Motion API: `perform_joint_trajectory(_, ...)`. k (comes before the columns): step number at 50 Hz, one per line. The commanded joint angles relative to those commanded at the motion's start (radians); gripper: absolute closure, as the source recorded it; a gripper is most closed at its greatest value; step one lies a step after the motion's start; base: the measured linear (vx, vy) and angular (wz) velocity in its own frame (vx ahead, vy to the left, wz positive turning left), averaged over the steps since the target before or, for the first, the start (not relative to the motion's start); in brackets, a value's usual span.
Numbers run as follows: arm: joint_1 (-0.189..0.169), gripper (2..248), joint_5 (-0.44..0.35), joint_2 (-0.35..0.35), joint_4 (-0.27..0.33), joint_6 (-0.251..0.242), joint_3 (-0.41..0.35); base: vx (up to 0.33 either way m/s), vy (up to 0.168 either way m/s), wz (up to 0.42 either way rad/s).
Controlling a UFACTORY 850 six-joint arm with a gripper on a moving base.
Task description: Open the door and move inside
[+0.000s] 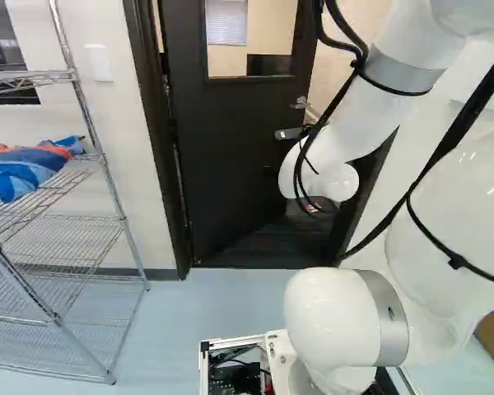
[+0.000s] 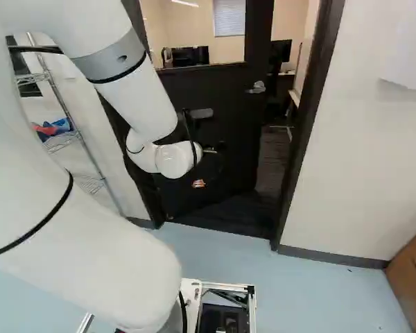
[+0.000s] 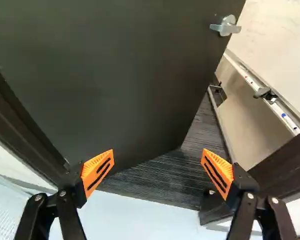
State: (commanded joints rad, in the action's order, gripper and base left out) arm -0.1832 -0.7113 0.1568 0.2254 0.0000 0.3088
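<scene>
Nearest, the white arm [image 2: 135, 94] is extended toward the door [image 2: 229, 128], and the black gripper [image 2: 204, 168] is held in front of its lower part. The jaws are spread well apart, with the door seen ahead of them. To the left of the door, a wire shelving unit [image 1: 103, 156] is placed, on which a blue and orange cloth item [image 1: 20, 169] is laid; well to the right of the door, a brown boxy object [image 2: 412, 274] is seen. The door is hinged at the left of its dark frame [image 2: 305, 125] and is swung partway inward, with a gap left at its right edge, where a lever handle [image 2: 256, 87] is mounted. Beyond the door, dark flooring [image 3: 165, 177], a pale board [image 3: 285, 45] and a monitor [image 2: 281, 50] are visible.
</scene>
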Motion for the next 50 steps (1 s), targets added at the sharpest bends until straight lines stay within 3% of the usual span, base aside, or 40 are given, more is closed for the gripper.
perform_joint_trajectory(14, 0.0, 3, 0.0, 0.0, 0.0, 0.0, 0.0, 0.089, 0.083, 0.262)
perform_joint_trajectory(50, 0.0, 3, 0.0, 0.0, 0.0, 0.0, 0.0, 0.075, 0.017, 0.004)
